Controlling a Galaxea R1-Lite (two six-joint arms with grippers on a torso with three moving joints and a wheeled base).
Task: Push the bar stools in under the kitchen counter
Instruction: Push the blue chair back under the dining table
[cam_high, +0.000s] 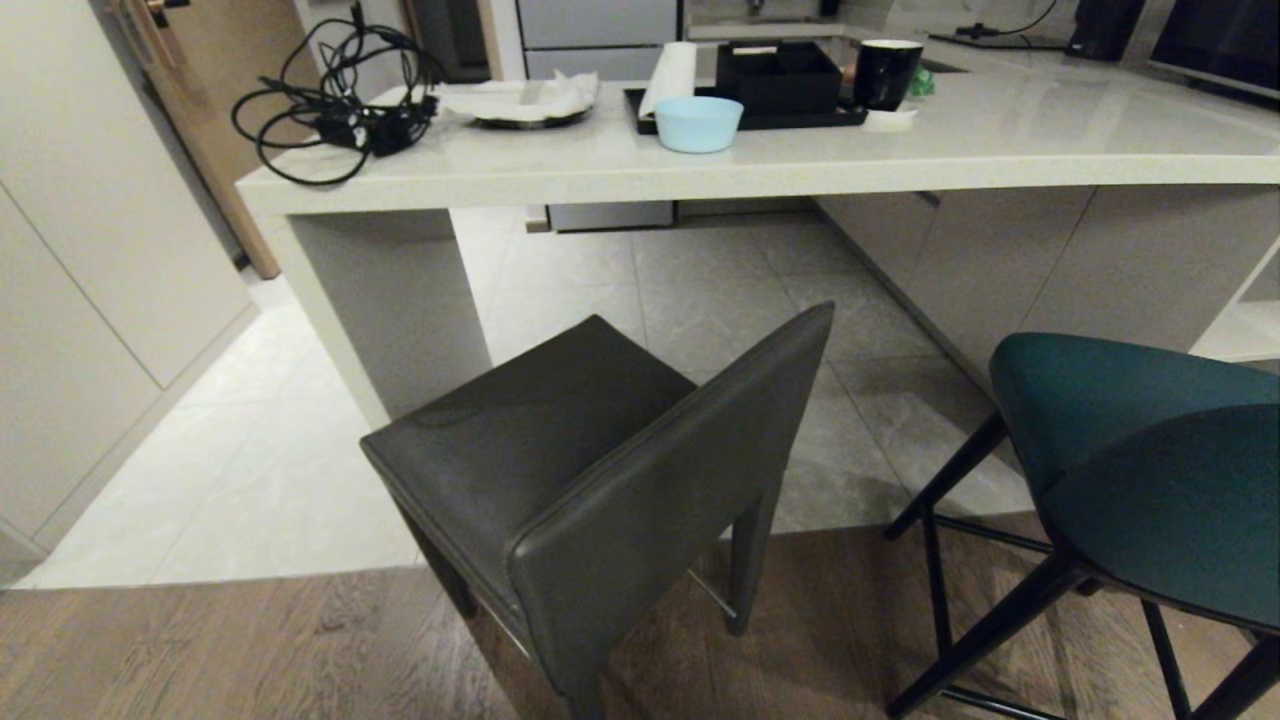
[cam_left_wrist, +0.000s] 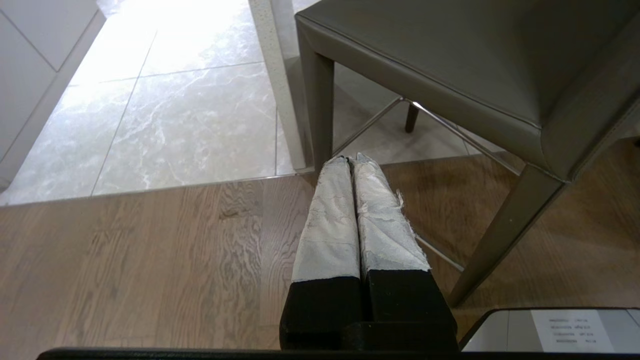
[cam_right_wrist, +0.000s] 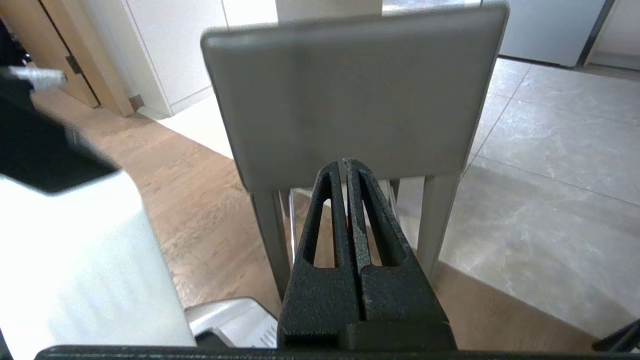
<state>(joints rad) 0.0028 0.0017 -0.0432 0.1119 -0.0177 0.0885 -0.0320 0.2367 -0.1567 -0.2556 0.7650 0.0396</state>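
Pale tiles meet a wood floor (cam_high: 250, 640) just before the kitchen counter (cam_high: 900, 150), whose off-white surface carries a tangle of black cables (cam_high: 340, 100), a light blue bowl (cam_high: 698, 123), a black tray (cam_high: 750, 115) and a black mug (cam_high: 887, 72); both bar stools stand out from under it. The grey-brown stool (cam_high: 590, 480) sits turned at an angle in front of the counter's pale side panel (cam_high: 400, 310), its legs straddling the line between tile and wood; the teal stool (cam_high: 1150, 470) stands to its right, apart from it, on thin black legs. Neither arm shows from the head; the left gripper (cam_left_wrist: 350, 159) hangs low beside the grey-brown stool's legs, fingers (cam_left_wrist: 330, 220) clenched on nothing; the right gripper (cam_right_wrist: 346, 162) points at that stool's square backrest, fingers (cam_right_wrist: 372, 220) likewise pressed together and empty.
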